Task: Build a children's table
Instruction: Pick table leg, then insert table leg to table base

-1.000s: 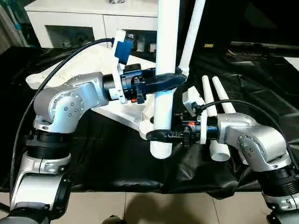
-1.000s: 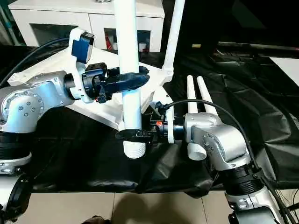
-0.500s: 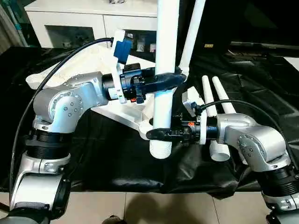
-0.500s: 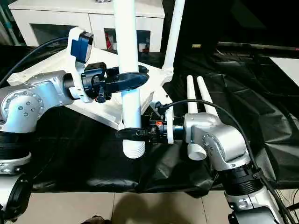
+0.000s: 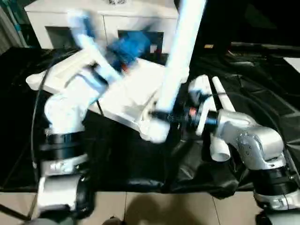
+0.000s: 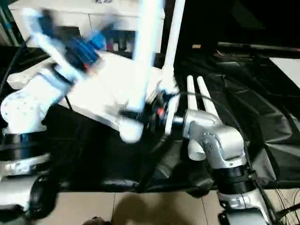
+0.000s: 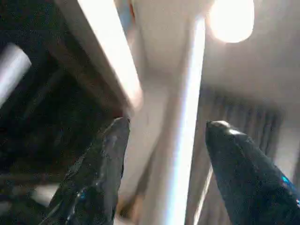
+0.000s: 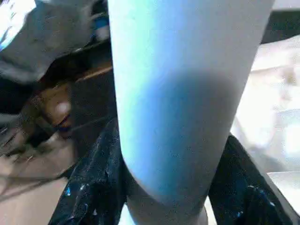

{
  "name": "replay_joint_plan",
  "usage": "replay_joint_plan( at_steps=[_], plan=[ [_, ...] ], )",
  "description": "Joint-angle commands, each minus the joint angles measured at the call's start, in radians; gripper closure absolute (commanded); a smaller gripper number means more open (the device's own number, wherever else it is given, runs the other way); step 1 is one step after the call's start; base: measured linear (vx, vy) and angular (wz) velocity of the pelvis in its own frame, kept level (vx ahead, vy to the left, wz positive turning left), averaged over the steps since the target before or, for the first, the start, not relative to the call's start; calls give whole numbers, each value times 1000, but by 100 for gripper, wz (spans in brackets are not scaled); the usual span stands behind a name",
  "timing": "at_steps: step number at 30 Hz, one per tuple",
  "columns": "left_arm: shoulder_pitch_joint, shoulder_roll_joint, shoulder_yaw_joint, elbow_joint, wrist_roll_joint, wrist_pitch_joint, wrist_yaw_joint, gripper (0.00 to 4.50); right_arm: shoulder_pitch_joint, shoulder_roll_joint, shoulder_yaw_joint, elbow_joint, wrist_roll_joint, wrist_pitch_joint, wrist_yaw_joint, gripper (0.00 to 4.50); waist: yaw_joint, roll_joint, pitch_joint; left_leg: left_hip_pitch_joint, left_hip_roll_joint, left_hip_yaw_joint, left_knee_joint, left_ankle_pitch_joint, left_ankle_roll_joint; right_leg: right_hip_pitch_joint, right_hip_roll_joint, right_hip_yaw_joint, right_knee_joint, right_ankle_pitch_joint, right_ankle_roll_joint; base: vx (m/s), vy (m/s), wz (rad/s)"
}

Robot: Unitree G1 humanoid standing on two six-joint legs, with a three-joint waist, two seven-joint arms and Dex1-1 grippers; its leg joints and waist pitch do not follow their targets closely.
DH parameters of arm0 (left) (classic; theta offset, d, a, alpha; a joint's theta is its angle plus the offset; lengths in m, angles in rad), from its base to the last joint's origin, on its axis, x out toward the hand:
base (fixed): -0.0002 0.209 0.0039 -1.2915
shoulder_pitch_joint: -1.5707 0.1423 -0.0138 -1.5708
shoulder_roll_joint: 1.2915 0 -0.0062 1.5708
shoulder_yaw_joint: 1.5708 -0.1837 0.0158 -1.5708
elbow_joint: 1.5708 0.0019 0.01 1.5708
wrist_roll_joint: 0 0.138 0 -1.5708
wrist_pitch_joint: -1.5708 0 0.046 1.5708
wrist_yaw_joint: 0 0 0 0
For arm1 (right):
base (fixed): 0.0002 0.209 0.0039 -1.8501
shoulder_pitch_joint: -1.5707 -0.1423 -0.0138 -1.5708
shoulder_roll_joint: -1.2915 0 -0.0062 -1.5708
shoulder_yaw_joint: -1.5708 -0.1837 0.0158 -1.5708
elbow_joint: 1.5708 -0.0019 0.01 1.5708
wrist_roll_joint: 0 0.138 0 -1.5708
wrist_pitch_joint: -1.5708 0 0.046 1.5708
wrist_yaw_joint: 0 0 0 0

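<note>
The leg (image 5: 180, 56) I am working with is a long white tapered tube, tilted a little off upright, its thick ribbed foot (image 5: 157, 132) hanging just beside the near corner of the tabletop (image 5: 126, 89). I judge it light and hollow, stiff enough not to bend, but smooth plastic that will twist or slide in a loose grip, and top-heavy in leverage because so much of it stands above my hold. So I take it low, close above the ribbed end, where the tube is thickest and my pads get the most wrap

My right gripper (image 8: 166, 183) is clamped on that lower part, one black finger (image 8: 93, 178) on each side of the tube. My left gripper (image 7: 164, 136) has its fingers (image 7: 101, 164) spread with a pale upright bar showing between them, touching nothing that I can make out; that arm (image 5: 75, 98) is up over the tabletop's far side

One leg (image 6: 173, 33) stands already in the tabletop's far corner. Two more legs (image 6: 199, 93) lie side by side on the black cloth (image 5: 262, 89) beyond my right forearm, well clear of the tabletop
</note>
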Motion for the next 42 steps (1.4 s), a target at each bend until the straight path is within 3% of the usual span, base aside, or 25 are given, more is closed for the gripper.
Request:
replay_joint_plan(
  at_steps=[1,2,3,4,5,6,7,8,9,10,11,12,13,14,16,19,23,35,38,39,42],
  plan=[
    [-17,2,43,26,-52,-19,31,156,-4,-3,-37,5,-9,-28,-36,264,3,-3,-78,24,36,-23,-70,-236,-19,50,-43,28,-69,-220,-210,0,0,0],
    [-10,32,37,62,11,-45,8,156,-5,0,-63,27,-36,-59,-91,264,3,-1,-78,25,37,-23,-71,-232,-20,49,-43,29,-70,-220,-203,0,0,0],
    [42,158,-189,83,365,-149,-89,156,0,-24,-80,51,-101,-108,-158,264,5,-1,-73,26,42,-33,-79,-227,-9,38,-44,30,-94,-274,-142,0,0,0],
    [63,202,-285,83,499,-200,-123,156,3,-36,-79,55,-121,-121,-170,264,1,8,-78,31,45,-29,-78,-237,-23,39,-40,32,-80,-288,-107,0,0,0],
    [79,229,-354,84,588,-250,-153,156,7,-42,-78,55,-133,-128,-172,264,-2,7,-77,33,46,-31,-84,-226,-41,41,-40,33,-79,-287,-74,0,0,0],
    [79,229,-354,84,588,-250,-153,156,7,-42,-78,55,-133,-128,-172,264,0,9,-77,41,48,-26,-82,-233,-52,34,-43,37,-80,-271,-78,0,0,0],
    [81,231,-358,85,592,-253,-157,156,8,-42,-78,54,-134,-127,-172,264,-1,11,-80,39,45,-24,-80,-220,-59,38,-43,36,-71,-216,-118,0,0,0],
    [88,242,-382,92,612,-266,-183,156,11,-42,-78,51,-134,-126,-170,264,2,16,-82,39,45,-26,-80,-210,-56,39,-44,35,-69,-189,-132,0,0,0],
    [91,281,-470,133,685,-318,-234,156,23,-51,-76,37,-141,-122,-167,264,1,11,-83,32,44,-26,-79,-188,-39,43,-44,33,-69,-139,-155,0,0,0],
    [85,333,-597,201,797,-388,-287,156,40,-63,-72,16,-147,-113,-162,264,2,8,-83,31,43,-26,-78,-183,-27,44,-41,33,-71,-135,-149,0,0,0],
    [73,374,-703,267,891,-437,-320,156,53,-73,-69,-2,-149,-103,-158,264,-1,9,-84,31,43,-25,-78,-175,-24,45,-43,35,-60,-109,-151,0,0,0],
    [73,374,-703,267,891,-437,-320,139,53,-73,-69,-2,-149,-103,-158,264,-1,8,-84,31,42,-24,-77,-173,-20,47,-43,36,-60,-106,-145,0,0,0],
    [36,416,-835,403,1004,-506,-346,128,75,-88,-61,-34,-149,-88,-155,264,-4,12,-84,31,42,-23,-77,-172,-25,47,-46,35,-61,-105,-160,0,0,0],
    [33,417,-841,410,1009,-508,-347,121,76,-89,-60,-35,-149,-87,-155,264,-5,9,-82,30,38,-22,-77,-180,-20,45,-43,36,-70,-127,-152,0,0,0],
    [11,426,-879,472,1043,-521,-363,118,89,-99,-54,-54,-148,-79,-156,264,-9,9,-83,29,43,-24,-79,-194,-34,50,-50,36,-61,-125,-173,0,0,0],
    [-16,435,-919,535,1103,-543,-390,85,109,-115,-46,-81,-146,-68,-156,264,-13,8,-80,34,45,-20,-78,-220,-32,44,-49,36,-68,-153,-199,0,0,0],
    [-75,428,-951,676,1273,-621,-323,63,154,-144,-45,-141,-139,-38,-159,264,-16,5,-77,36,48,-21,-80,-247,-31,43,-49,38,-74,-195,-194,0,0,0],
    [-148,312,-934,925,1256,-768,-248,41,196,-174,-42,-208,-126,12,-154,264,-7,-9,-80,31,47,-19,-72,-209,12,47,-58,38,-72,-174,-223,0,0,0],
    [-152,296,-923,955,1283,-775,-284,76,193,-177,-35,-210,-125,12,-154,264,-8,-10,-80,31,49,-20,-72,-205,17,47,-58,37,-73,-182,-222,0,0,0],
    [-153,293,-923,968,1295,-769,-309,76,191,-178,-33,-209,-127,11,-153,264,-10,-16,-79,30,49,-20,-73,-207,19,48,-58,37,-74,-187,-222,0,0,0],
    [-155,291,-920,976,1300,-766,-320,100,190,-177,-33,-208,-128,11,-152,264,-9,-12,-78,32,49,-20,-73,-214,19,45,-59,37,-75,-204,-221,0,0,0]
  ],
)
